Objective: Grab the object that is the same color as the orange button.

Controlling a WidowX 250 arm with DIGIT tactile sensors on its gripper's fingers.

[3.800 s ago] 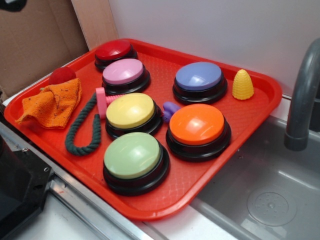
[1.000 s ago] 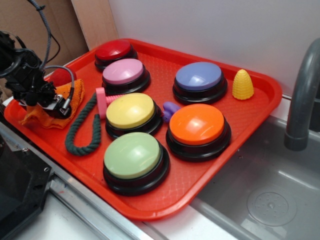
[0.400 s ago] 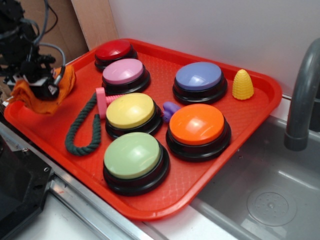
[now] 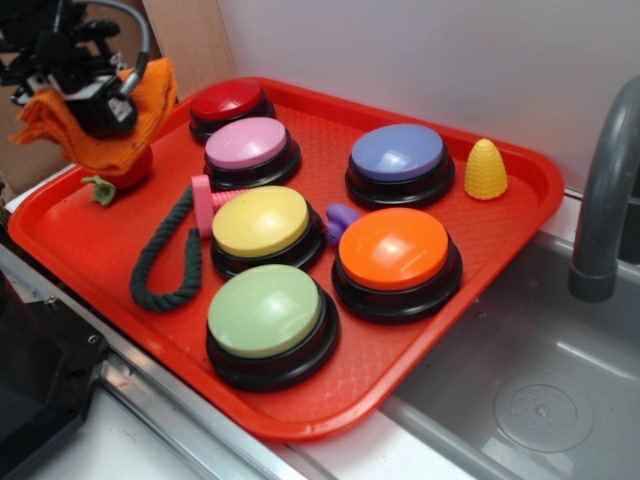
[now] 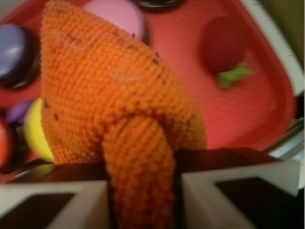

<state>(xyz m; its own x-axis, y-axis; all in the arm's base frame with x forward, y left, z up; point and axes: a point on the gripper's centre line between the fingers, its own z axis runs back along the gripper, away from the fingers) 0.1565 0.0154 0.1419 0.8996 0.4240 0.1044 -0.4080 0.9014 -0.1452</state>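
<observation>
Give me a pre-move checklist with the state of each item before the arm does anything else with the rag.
1. Right thing picked: the orange rag matches the orange button in color. Ok.
2. Grip: the rag is pinched between the fingers of the gripper, a fold running down between them. Ok.
3. Rag lifted clear of the red tray: it hangs above the tray corner. Ok.
4. Nothing else carried along: the red ball with the green stem lies on the tray under the rag. Ok.
5. How firm the pinch is: cannot tell.
</observation>
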